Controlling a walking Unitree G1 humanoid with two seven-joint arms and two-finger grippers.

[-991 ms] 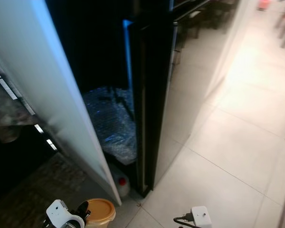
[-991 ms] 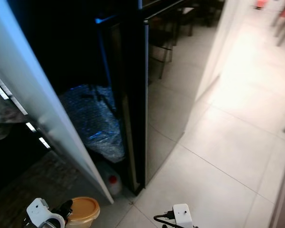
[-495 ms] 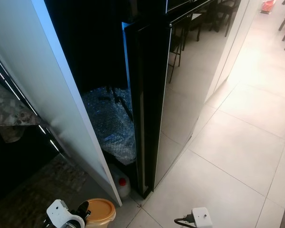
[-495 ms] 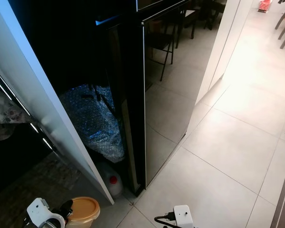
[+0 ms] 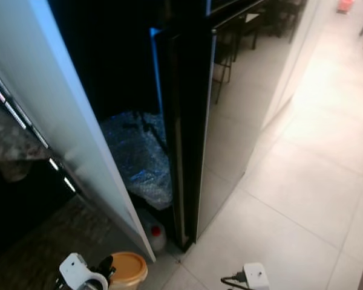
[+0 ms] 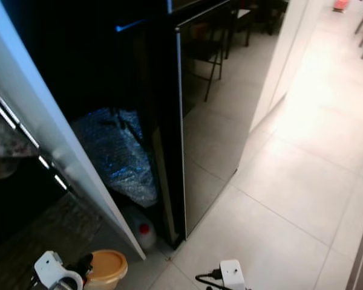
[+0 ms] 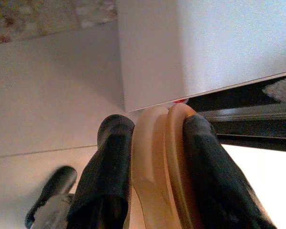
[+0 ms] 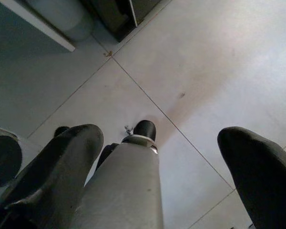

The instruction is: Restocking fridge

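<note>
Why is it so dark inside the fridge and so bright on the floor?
In the eye views the open fridge is unlit, black around the bubble wrap; the floor tiles glare white and look slightly blurred. The left wrist view is bright, close on the orange lid.

Very little changes — mostly the robot's head camera shifts a bit. The black fridge door and the white door panel sit slightly more to the left and lower in the head views than half a second ago, and the picture is a little more blurred. The bubble-wrap bundle slides with them — the things themselves do not move.
</note>
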